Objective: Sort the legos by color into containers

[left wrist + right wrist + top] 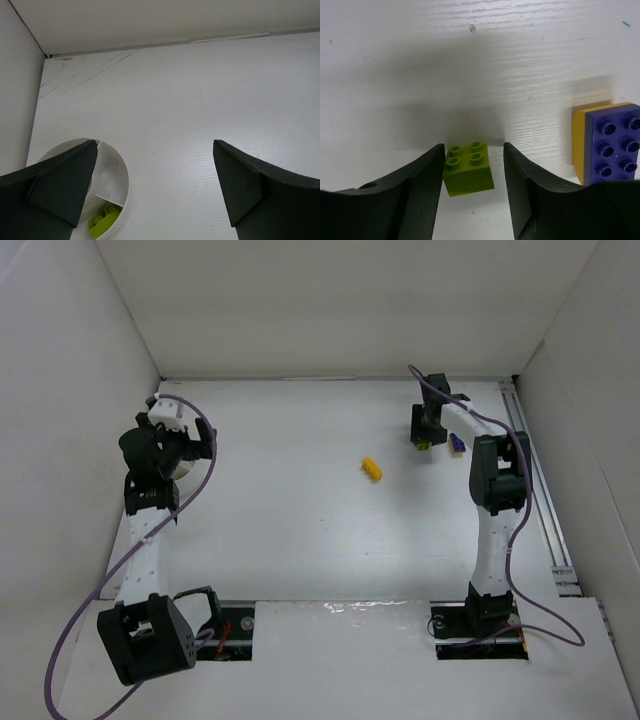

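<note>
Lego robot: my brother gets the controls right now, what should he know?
Left end effector: open, empty, by the round white plastic bowl.
Right end effector: open around a small lime plastic brick, not yet gripped.
Done: a second lime brick lies in the bowl.
To do: the first lime one, a loose yellow plastic brick, and a purple-blue plastic brick with yellow against it.

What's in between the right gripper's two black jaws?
A small lime lego, on its side, lies between the jaws of the right gripper. The right wrist view shows it best, with a gap showing on one side of the brick.
</note>
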Controlling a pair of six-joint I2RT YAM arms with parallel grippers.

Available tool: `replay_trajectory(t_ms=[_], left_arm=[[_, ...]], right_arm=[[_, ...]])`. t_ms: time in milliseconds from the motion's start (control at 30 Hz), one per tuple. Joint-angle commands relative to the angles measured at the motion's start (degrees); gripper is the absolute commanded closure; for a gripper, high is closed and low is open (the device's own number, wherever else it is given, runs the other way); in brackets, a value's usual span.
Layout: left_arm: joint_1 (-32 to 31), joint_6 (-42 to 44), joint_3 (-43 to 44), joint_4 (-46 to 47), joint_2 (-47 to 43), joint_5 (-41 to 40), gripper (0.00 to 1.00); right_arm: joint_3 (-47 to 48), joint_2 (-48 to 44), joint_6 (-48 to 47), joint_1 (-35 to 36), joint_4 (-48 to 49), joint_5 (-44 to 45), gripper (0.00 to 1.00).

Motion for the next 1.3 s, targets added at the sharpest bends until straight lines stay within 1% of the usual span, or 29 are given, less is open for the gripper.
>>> replay_trajectory(t_ms=[0,100,133,200,267,333,367,400,433,467,500,533,567,633,667,733,767,800,833,867,900,933,967,1000,1033,1067,1167,1200,1267], left_arm=[[-0.2,-0.3,0.1,2.8,-0.3,0.3,0.01],[-0.2,1.6,-0.4,3.3,-0.3,1.5,0.01],[-0.2,2.2,-0.4,2.8,-0.3,2.1,0.01],[-0.2,2.8,-0.9,2.8,-0.3,4.1,0.01],[-0.2,4.6,-0.9,1.5,-0.3,7.2,0.01],[-0.2,5.8,-1.4,1.0,-0.9,10.1,0.01],[-0.2,5.8,-1.4,0.3,-0.9,11.5,0.01],[-0.2,6.6,-1.4,0.3,-0.9,15.7,0.01],[-0.2,7.1,-1.4,-0.3,-0.9,18.7,0.01],[-0.2,8.7,-0.9,-0.3,-0.9,25.7,0.01],[-0.2,8.7,-0.9,-1.0,-0.9,29.5,0.01],[-0.2,9.6,-0.9,-1.0,-0.2,32.6,0.01],[-0.7,9.6,-0.9,-1.0,0.5,34.8,0.03],[-2.7,10.2,0.3,-2.5,1.6,38.6,0.04],[-3.4,11.7,1.4,-3.5,1.6,39.5,0.05],[-6.4,14.3,2.6,-7.5,2.2,40.0,0.06],[-7.6,15.9,3.7,-8.7,2.2,40.0,0.06],[-8.8,18.5,3.7,-9.9,2.2,40.0,0.07],[-11.2,19.2,4.4,-10.7,2.2,40.0,0.07],[-12.4,19.2,4.4,-10.7,2.2,39.5,0.08],[-13.5,19.2,4.4,-9.9,2.2,38.5,0.08],[-15.0,16.8,3.7,-8.3,1.6,37.9,0.11],[-15.6,15.3,3.7,-4.2,1.6,37.4,0.12],[-15.6,13.7,2.2,-1.8,1.6,36.7,0.14],[-16.5,12.5,2.2,0.2,1.6,36.7,0.15],[-17.7,9.9,1.5,3.6,1.6,36.1,0.19],[-19.7,5.4,0.9,8.3,2.8,36.1,0.26],[-19.7,4.0,0.9,12.0,2.8,34.8,0.29],[-21.2,2.1,-0.3,14.7,2.8,33.2,0.33]], right_arm=[[2.2,0.6,-0.9,0.6,-1.0,-0.3,0.45],[2.2,0.6,-1.4,0.6,-1.0,-1.6,0.52],[2.2,0.6,-1.4,0.6,-1.5,-1.6,0.58],[2.2,0.6,-2.0,0.6,-1.5,-3.3,0.64],[2.2,0.1,-2.6,0.1,-2.0,-5.9,0.76],[3.3,-0.7,-3.1,0.1,-2.0,-12.3,0.84],[4.1,-1.4,-3.8,0.1,-3.0,-15.2,0.90],[5.0,-1.4,-3.8,0.1,-4.4,-17.8,0.93],[7.4,-1.9,-3.8,0.1,-5.2,-24.6,0.95],[8.7,-1.9,-3.8,0.1,-6.9,-31.7,0.97],[10.1,-1.9,-3.8,0.1,-7.6,-31.8,0.98],[11.6,-1.9,-3.8,0.7,-8.3,-39.6,0.98],[15.0,-1.1,-3.8,0.7,-9.3,-43.5,0.98],[18.5,-0.5,-3.0,1.8,-12.0,-50.4,0.98],[19.2,-0.5,-2.0,3.0,-12.0,-56.7,0.98],[18.5,-1.1,0.6,4.5,-10.7,-61.4,0.98],[18.5,-1.1,1.6,6.1,-10.1,-66.2,0.98],[18.5,-1.1,5.3,6.8,-9.3,-68.7,0.98],[17.6,-1.1,7.9,7.5,-5.8,-70.9,0.98],[16.9,-1.1,10.7,9.0,-3.4,-76.0,0.98],[16.2,-1.1,13.4,9.7,-1.3,-78.2,0.98],[15.7,-1.1,19.6,10.4,1.4,-80.3,0.98],[15.1,-1.1,23.2,11.2,8.4,-82.4,0.98],[14.5,-1.1,27.1,12.5,12.5,-86.0,0.98],[13.2,-1.1,34.8,13.2,16.9,-87.6,0.98],[13.2,-1.1,37.5,13.8,23.6,-88.4,0.98],[15.1,-0.5,39.4,15.4,24.9,-88.4,0.98],[15.8,-0.5,40.1,16.2,24.9,-89.1,0.98],[16.3,0.2,42.5,16.9,25.6,-89.1,0.98]])
